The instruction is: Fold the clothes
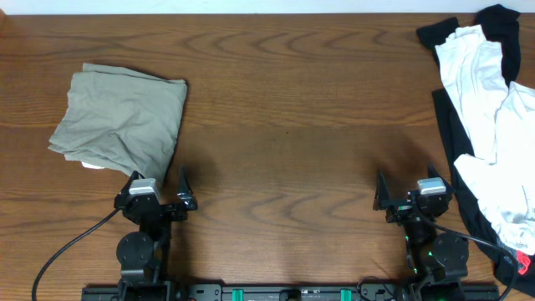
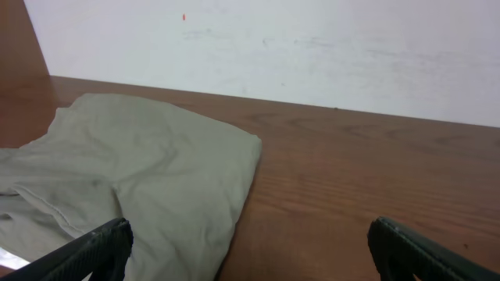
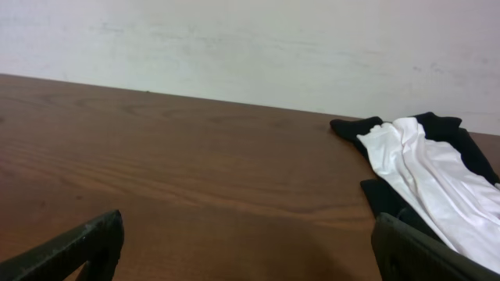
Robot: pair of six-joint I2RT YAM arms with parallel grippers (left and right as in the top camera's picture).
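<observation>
Left fingers (image 2: 94,250) and right fingers (image 3: 78,246) spread wide, empty.

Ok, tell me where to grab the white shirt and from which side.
Pinch the white shirt at its edge nearest the right gripper, coming in from the table middle. That edge lies exposed over the black garment; pinch shallow so you likely lift white cloth only.

On the left, a grey-olive garment (image 1: 121,117), folded roughly square, flat, slightly wrinkled. On the far right, a white garment (image 1: 481,75), crumpled and unfolded, heaped over a black garment (image 1: 501,18).
</observation>
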